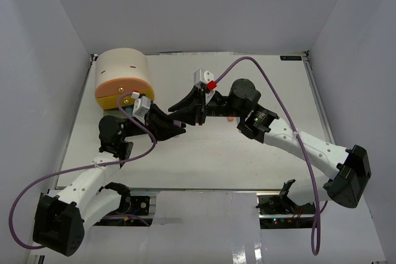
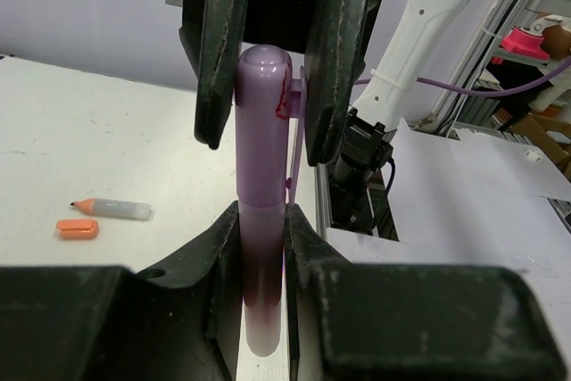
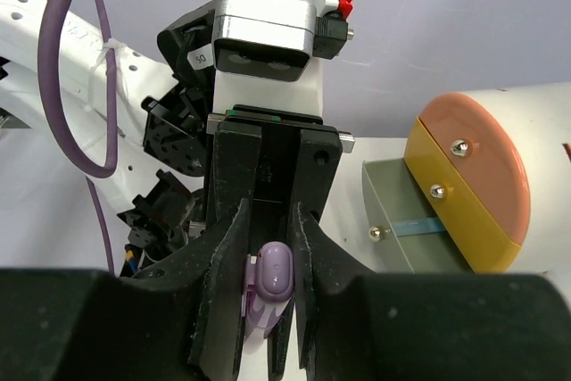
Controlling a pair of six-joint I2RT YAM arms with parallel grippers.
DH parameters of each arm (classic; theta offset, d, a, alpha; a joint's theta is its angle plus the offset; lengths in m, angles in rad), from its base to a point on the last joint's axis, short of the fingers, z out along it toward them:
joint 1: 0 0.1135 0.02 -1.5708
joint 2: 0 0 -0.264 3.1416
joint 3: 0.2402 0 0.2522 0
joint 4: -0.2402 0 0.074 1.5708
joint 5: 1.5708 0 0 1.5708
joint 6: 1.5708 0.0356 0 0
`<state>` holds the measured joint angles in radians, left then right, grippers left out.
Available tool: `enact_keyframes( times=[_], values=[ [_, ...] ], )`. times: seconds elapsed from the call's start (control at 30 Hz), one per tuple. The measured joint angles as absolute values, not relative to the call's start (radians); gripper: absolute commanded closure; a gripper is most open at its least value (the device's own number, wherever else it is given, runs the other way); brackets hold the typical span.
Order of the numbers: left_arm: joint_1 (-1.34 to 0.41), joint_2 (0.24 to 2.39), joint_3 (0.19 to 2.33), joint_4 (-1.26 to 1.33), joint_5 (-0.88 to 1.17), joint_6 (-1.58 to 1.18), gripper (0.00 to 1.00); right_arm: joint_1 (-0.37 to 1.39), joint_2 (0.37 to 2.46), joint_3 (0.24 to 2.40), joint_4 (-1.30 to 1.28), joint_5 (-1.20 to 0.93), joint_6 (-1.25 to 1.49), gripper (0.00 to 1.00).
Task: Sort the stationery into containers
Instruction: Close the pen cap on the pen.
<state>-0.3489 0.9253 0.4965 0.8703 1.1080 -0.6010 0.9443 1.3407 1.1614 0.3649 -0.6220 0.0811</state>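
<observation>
Cabinet (image 1: 122, 72) on the bench (image 1: 204, 159). Its grey-green drawer (image 3: 393, 220) is pulled out; the peach and yellow fronts sit flush.
Just right of the cabinet, above the bench, the left gripper (image 2: 262, 220) pinches the barrel of a purple pen (image 2: 261, 158).
The right gripper (image 3: 270, 211) faces it and pinches the same pen's cap end. Handover or cap pull, cannot tell which.
Farther right of the cabinet lies an uncapped orange marker (image 2: 116, 210), its cap (image 2: 78, 228) just beside it.
Judgement: the pen is not yet stowed and the marker and cap are still to sort. Drawer contents are mostly hidden.
</observation>
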Motion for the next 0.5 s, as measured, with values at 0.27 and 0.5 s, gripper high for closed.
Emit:
enact_keyframes(
  times=[0.27, 0.5],
  values=[
    [-0.349, 0.949, 0.55, 0.843, 1.127, -0.585, 1.0, 0.942, 1.335, 1.152, 0.385, -0.607, 0.067, 0.85],
    [-0.348, 0.958, 0.559, 0.829, 1.142, -0.573, 1.0, 0.942, 1.335, 1.142, 0.4, -0.601, 0.066, 0.89]
  ],
)
